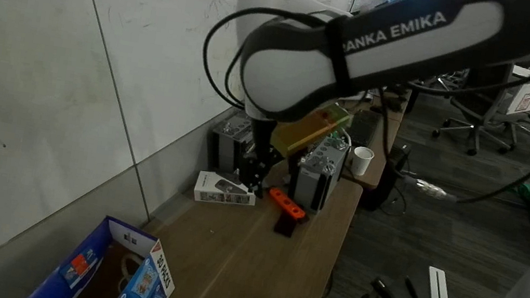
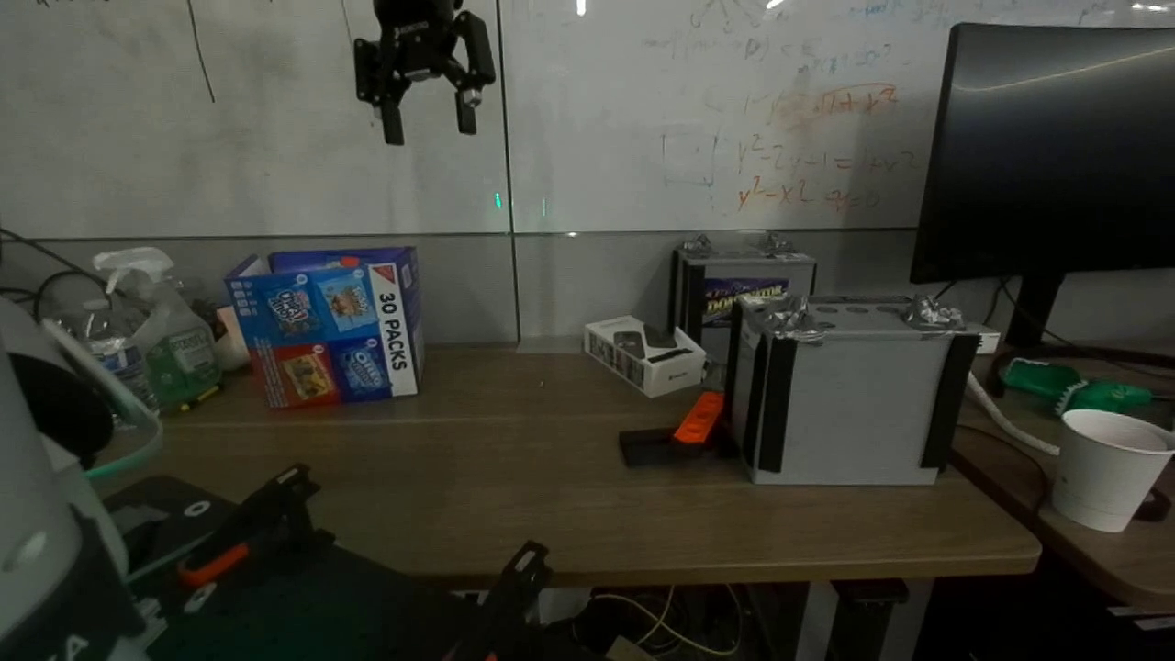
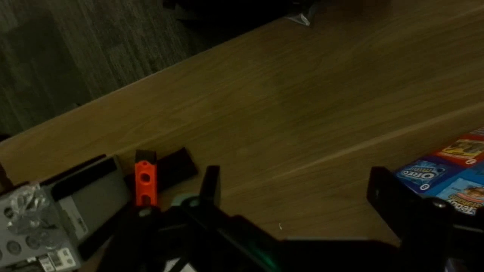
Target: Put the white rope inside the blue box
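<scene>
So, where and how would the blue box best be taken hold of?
Likely by the top edge of the side marked 30 PACKS, with the gripper coming straight down and straddling that edge. The blue box stands upright with its top open, and this side is a thin, upright wall facing away from the whiteboard.

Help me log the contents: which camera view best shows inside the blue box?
An exterior view that looks down into the blue box: its open top reveals a pale loop, likely the white rope. In an exterior view, its printed sides hide the contents; the wrist view catches only part of its outside at the right edge.
</scene>
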Robot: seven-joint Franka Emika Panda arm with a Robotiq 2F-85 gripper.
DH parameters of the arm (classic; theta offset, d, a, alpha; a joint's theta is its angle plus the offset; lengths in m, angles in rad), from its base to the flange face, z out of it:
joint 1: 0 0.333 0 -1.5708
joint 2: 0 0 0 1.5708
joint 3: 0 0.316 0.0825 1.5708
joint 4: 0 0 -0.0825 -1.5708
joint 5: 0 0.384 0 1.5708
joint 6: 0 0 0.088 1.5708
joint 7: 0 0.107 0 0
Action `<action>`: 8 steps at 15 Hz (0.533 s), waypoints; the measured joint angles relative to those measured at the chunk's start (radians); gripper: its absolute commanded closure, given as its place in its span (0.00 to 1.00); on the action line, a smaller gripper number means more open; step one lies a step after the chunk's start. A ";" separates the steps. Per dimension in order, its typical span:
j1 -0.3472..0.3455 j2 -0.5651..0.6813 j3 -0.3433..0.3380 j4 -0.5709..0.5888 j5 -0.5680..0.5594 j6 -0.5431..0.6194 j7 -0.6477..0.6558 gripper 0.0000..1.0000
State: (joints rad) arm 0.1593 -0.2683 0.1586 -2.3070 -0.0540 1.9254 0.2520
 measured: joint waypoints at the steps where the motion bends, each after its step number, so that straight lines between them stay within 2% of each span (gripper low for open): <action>1: -0.010 -0.048 -0.009 -0.059 0.021 0.021 0.014 0.00; 3: -0.024 -0.147 -0.025 -0.175 0.061 0.063 0.020 0.00; 8: -0.038 -0.408 -0.071 -0.403 0.044 0.075 -0.095 0.00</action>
State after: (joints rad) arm 0.1209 -0.6765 0.0878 -2.7097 -0.0097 2.0007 0.1573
